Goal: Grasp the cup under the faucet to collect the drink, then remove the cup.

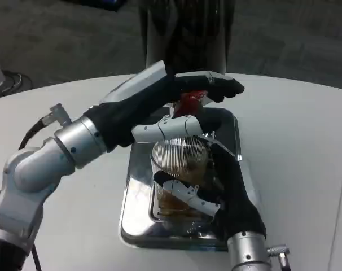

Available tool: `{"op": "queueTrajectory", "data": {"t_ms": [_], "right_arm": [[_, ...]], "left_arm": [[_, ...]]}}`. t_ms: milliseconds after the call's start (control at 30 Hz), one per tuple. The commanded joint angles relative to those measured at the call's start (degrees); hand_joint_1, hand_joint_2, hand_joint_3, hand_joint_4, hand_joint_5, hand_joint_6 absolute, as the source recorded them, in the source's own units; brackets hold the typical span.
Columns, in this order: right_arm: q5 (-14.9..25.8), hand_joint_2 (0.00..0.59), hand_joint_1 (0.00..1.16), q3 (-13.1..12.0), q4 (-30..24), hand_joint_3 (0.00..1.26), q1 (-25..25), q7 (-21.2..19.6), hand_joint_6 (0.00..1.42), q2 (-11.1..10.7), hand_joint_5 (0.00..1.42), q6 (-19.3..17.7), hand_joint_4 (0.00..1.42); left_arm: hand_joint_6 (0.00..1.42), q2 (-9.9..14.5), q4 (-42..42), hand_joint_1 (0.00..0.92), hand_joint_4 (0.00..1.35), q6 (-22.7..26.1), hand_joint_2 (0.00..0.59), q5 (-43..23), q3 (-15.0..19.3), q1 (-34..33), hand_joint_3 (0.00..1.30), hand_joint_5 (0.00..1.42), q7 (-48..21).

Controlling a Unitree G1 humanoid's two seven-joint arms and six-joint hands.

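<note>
A clear ribbed cup [179, 169] with brown drink in its lower part is held up above the steel drip tray [138, 195], under the dispenser [185, 31]. My right hand [227, 189] wraps around the cup from the right and front, fingers across its near side. My left hand [182, 93] reaches in from the left above the cup, its fingers lying over the red faucet handle [191, 103] and its thumb stretched just above the cup's rim. The faucet spout is hidden by the left hand.
The dark cylindrical dispenser stands at the table's far edge behind the tray. White table [295, 147] spreads to the right and left of the tray. A cable runs beside my left forearm [52, 158].
</note>
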Motion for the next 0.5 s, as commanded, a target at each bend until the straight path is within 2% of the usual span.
{"op": "queueTrajectory", "data": {"t_ms": [33,500], "right_arm": [[-0.18,0.226,0.81,-0.07,1.46,0.57,1.07,-1.48,0.49,0.58,0.69,-1.27,0.66],[-0.81,0.210,0.83,-0.26,-1.25,0.63,2.31,-2.97,0.56,0.32,0.78,-0.79,0.72]], "left_arm": [[0.37,-0.16,0.09,0.000,0.22,-0.12,0.094,0.05,1.81,1.35,0.23,0.27,1.47],[0.42,-1.98,-3.22,0.000,0.24,-0.23,0.092,-2.30,5.33,1.11,0.25,0.32,1.98]]}}
